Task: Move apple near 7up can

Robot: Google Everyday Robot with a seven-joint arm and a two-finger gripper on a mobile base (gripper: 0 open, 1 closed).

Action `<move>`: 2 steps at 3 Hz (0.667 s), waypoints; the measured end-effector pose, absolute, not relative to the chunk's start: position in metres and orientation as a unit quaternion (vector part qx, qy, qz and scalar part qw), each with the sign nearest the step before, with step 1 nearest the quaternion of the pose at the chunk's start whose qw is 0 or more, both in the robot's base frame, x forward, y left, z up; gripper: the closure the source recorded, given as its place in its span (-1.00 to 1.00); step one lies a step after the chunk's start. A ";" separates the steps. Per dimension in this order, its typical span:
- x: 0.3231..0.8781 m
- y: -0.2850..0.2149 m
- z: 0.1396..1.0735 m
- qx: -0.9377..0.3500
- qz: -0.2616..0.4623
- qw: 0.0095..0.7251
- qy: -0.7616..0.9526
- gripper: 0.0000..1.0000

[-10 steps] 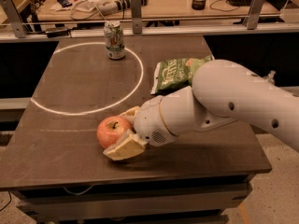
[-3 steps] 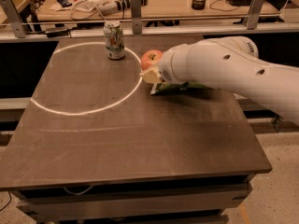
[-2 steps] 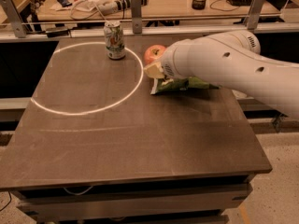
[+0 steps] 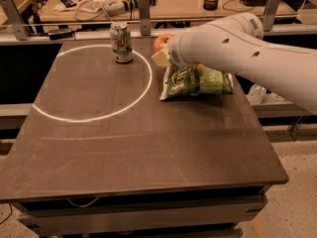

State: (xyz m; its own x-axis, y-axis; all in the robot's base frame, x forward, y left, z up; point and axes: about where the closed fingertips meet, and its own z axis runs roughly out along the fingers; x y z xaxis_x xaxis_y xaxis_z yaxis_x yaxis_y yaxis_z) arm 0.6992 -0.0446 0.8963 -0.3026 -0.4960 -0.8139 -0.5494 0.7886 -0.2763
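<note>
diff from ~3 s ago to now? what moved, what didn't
The gripper carried the apple from the front middle of the table to the back. The apple is now just right of the 7up can, not touching it and still gripped. The arm swung back with it, so the green chip bag is now in plain view. Can and bag have not moved.

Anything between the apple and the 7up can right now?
Nothing visible. The gripper holds the apple to the right of the 7up can in the camera view, with only bare table in the gap. The green chip bag lies nearer the camera, off that line.
</note>
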 end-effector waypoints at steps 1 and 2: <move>0.725 -0.027 0.892 -0.312 0.065 0.486 0.814 1.00; 0.743 -0.011 0.886 -0.297 0.107 0.469 0.825 1.00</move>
